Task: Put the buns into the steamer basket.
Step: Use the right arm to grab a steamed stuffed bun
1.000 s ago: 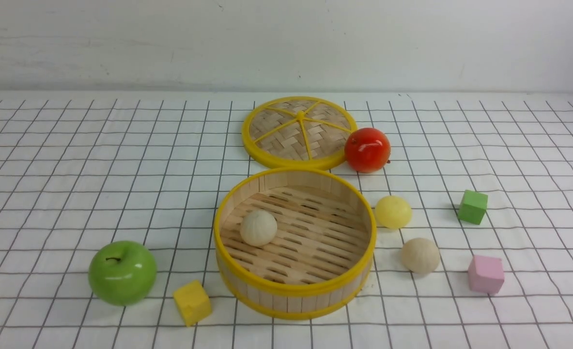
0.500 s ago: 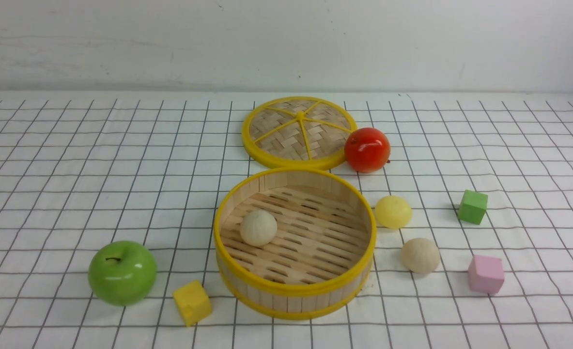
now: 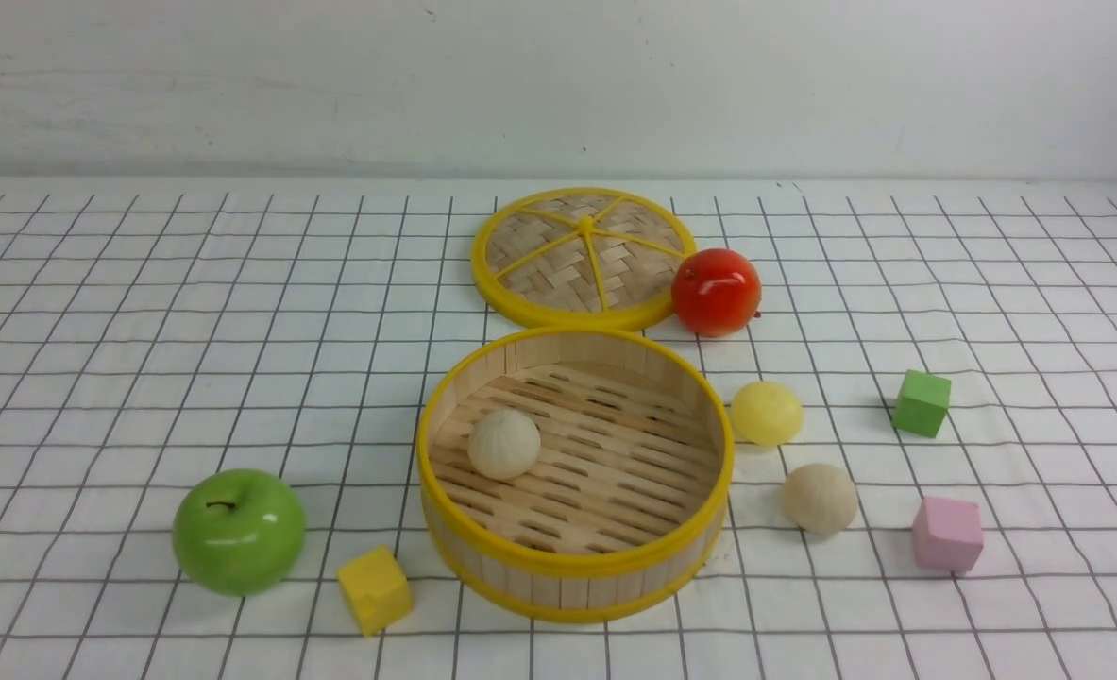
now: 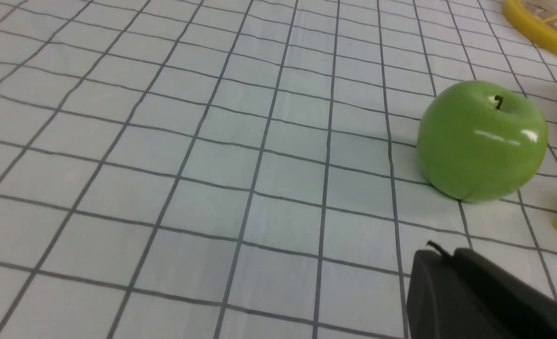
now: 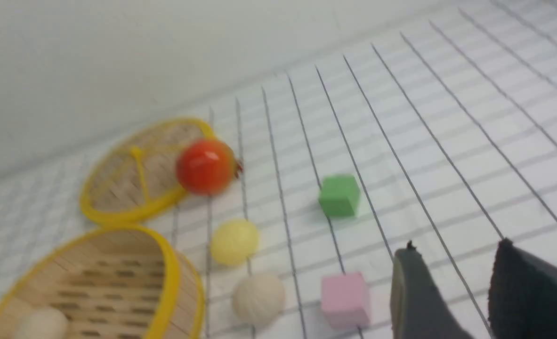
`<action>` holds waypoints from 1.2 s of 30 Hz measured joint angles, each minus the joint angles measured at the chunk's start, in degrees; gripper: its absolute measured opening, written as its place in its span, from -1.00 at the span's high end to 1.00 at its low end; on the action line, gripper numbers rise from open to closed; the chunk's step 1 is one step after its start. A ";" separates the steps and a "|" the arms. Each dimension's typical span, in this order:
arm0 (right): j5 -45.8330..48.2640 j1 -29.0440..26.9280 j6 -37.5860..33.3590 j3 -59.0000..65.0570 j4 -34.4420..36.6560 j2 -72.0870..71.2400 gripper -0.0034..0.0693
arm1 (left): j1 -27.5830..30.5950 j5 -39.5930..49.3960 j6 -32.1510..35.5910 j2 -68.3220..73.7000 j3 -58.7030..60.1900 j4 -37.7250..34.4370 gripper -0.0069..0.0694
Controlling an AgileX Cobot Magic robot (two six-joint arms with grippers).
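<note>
Checked cloth (image 3: 143, 331), green apple (image 3: 238, 532) near basket (image 3: 574, 567); left fingers (image 4: 429, 292) together, right fingers (image 5: 415, 292) apart, empty.

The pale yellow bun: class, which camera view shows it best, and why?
The front view: the pale yellow bun is sharp and whole, just right of the steamer basket. The right wrist view shows it blurred; the left wrist view misses it.

Three buns are on view: an off-white bun (image 3: 504, 443), a second off-white bun (image 3: 820, 498) and a pale yellow bun (image 3: 766, 413). There is one steamer basket (image 3: 567, 578) and one woven lid (image 3: 582, 255). The fruits number two, a green apple (image 3: 238, 532) and a red fruit (image 3: 716, 291), and the cubes three: a yellow cube (image 3: 375, 588), a green cube (image 3: 921, 403) and a pink cube (image 3: 947, 535).
</note>
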 joint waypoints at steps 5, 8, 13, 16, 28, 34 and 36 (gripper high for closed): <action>-1.04 0.00 -0.49 0.00 0.86 10.39 0.24 | 0.00 0.00 0.00 0.00 0.00 0.00 0.72; -0.88 0.00 -1.56 -0.05 2.02 13.59 0.24 | 0.00 0.00 0.00 0.00 0.00 0.00 0.72; 2.72 1.79 -11.34 -2.63 7.05 21.85 0.24 | 0.00 0.00 0.00 0.00 0.00 0.00 0.72; 5.81 4.67 -16.95 -6.27 9.79 26.73 0.24 | 0.00 0.00 0.00 0.00 0.00 -0.05 0.72; 8.82 12.36 -19.52 -25.83 12.22 49.80 0.24 | 0.00 0.00 0.00 0.00 0.00 -0.05 0.72; 10.96 15.67 -19.52 -33.76 10.82 59.74 0.22 | 0.00 0.00 0.00 0.00 0.00 -0.05 0.69; 13.35 16.99 -19.52 -37.61 9.13 63.94 0.18 | 0.00 0.00 0.00 0.00 0.00 -0.05 0.69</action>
